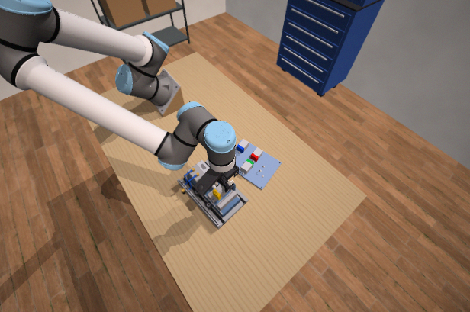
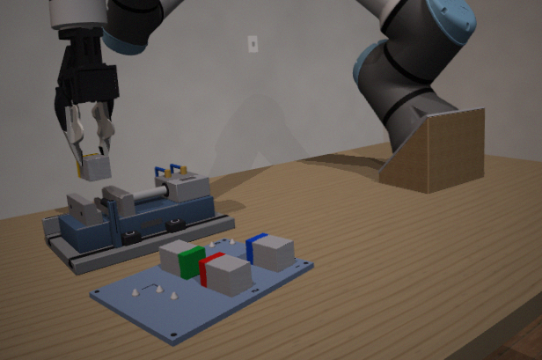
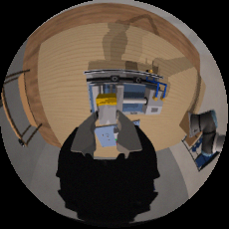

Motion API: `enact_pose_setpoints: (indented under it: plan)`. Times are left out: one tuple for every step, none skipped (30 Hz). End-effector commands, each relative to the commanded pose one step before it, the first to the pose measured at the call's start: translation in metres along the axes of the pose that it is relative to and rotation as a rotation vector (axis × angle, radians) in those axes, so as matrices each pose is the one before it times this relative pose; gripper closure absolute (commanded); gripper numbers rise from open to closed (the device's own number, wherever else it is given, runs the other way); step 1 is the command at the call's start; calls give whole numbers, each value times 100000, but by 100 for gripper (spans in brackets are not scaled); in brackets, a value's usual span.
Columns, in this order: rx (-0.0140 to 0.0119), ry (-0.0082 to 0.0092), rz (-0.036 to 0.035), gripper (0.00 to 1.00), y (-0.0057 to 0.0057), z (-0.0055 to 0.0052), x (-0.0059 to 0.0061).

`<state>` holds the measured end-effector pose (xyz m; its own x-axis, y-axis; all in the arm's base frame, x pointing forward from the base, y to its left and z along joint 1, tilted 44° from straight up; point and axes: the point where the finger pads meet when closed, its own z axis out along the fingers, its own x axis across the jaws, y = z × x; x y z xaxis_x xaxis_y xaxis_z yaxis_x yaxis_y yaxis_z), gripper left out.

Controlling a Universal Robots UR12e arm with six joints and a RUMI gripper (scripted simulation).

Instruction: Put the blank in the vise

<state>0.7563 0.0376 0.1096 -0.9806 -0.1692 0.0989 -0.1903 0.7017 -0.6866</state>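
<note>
My gripper [image 2: 91, 157] [image 3: 107, 111] is shut on the blank with the yellow end [image 2: 97, 168] [image 3: 106, 100] [image 1: 217, 194]. It holds the blank roughly level above the vise [image 2: 151, 218] [image 1: 200, 203], clear of the jaws. The yellow end faces away from the blank plate; the grey end faces the exterior view. The fixed jaw [image 2: 84, 209] stands at the vise's left end in the exterior view, with the moving jaw [image 2: 121, 202] to its right. A blue post [image 2: 114, 223] at the near side carries the dark work stop, partly visible between the jaws. The low bars are hidden in the exterior view.
The blue plate [image 2: 167, 327] [image 1: 263, 184] lies beside the vise. It carries the green-ended blank [image 2: 181, 259], red-ended blank [image 2: 226, 275] and blue-ended blank [image 2: 272, 253], plus several small pegs. The hose block [image 2: 189, 187] stands at the vise's other end.
</note>
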Motion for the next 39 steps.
enact_pose_setpoints:
  plan:
    - [7,-137,57,100,-21,-85,-44]
    - [0,0,12,100,0,0,0]
    - [0,0,22,100,0,0,0]
    - [0,0,34,100,0,0,0]
    - [0,0,46,100,0,0,0]
    - [0,0,60,100,0,0,0]
    - [0,0,73,100,0,0,0]
    - [0,0,0,100,0,0,0]
    - [0,0,0,100,0,0,0]
    - [0,0,85,100,0,0,0]
    - [0,0,97,100,0,0,0]
    - [0,0,107,100,0,0,0]
    - [0,0,115,100,0,0,0]
    - [0,0,122,100,0,0,0]
    - [0,0,127,100,0,0,0]
    - [0,0,129,100,0,0,0]
    - [0,0,129,100,0,0,0]
    - [0,0,127,100,0,0,0]
    - [0,0,122,100,0,0,0]
    - [0,0,115,100,0,0,0]
    - [0,0,107,100,0,0,0]
    - [0,0,97,100,0,0,0]
    - [0,0,85,100,0,0,0]
    - [0,0,73,100,0,0,0]
    - [0,0,0,100,0,0,0]
    - [0,0,0,100,0,0,0]
    - [0,0,60,100,0,0,0]
    - [0,0,46,100,0,0,0]
    - [0,0,34,100,0,0,0]
    - [0,0,22,100,0,0,0]
    - [0,0,12,100,0,0,0]
    - [0,0,5,100,0,0,0]
    - [0,0,1,100,0,0,0]
    - [0,0,0,100,0,0,0]
    - [0,0,0,100,0,0,0]
    - [0,0,0,100,0,0,0]
    - [0,0,0,100,0,0,0]
    - [0,0,0,100,0,0,0]
    - [0,0,0,100,0,0,0]
